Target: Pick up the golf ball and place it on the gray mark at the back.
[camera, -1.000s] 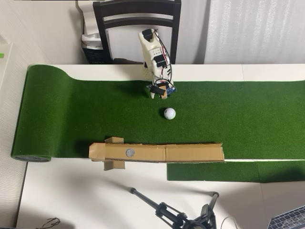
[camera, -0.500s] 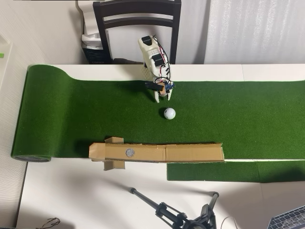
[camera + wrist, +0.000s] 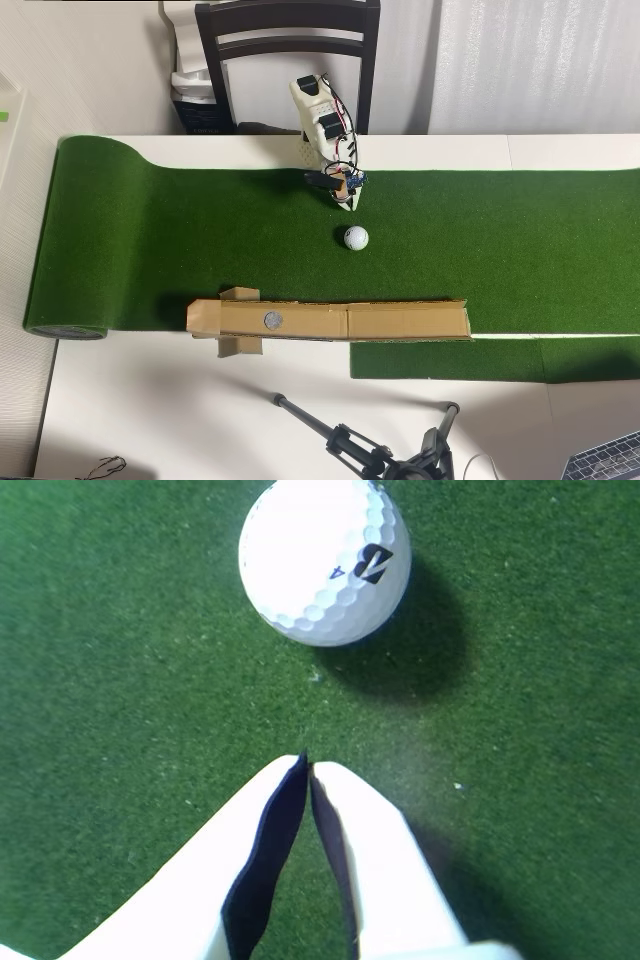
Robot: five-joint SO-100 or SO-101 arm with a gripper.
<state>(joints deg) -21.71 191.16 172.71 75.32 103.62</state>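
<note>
So basically nothing's been done yet on this one, it's all still ahead. Big picture in the overhead view: a white tabletop (image 3: 150,420) with a long strip of green turf (image 3: 150,230) rolled across the middle of the frame, the left end curled up. Along the lower edge of the turf sits a long brown cardboard strip (image 3: 400,320), and the gray mark (image 3: 271,320) is a little round spot on its left part, lower left of centre. The arm (image 3: 322,110) comes in from the top centre, in front of a dark chair (image 3: 290,25), pointing down at the turf. The golf ball (image 3: 356,237) is sitting by itself on the green near the middle of the frame, just below the hand (image 3: 347,203) and not touching it, and well apart from the mark. In the wrist view the ball (image 3: 325,560) fills the top of the frame with a clear patch of turf between it and the hand (image 3: 308,766), whose two white fingertips are pressed together at the tip, so it's clenched on nothing. My read: it's lined up close to the ball but hasn't started the grab. It'd need to spread those fingers, come down around the ball, lift it, and carry it toward the lower left to set it on the gray spot. The ball could easily roll if it gets nudged.
</note>
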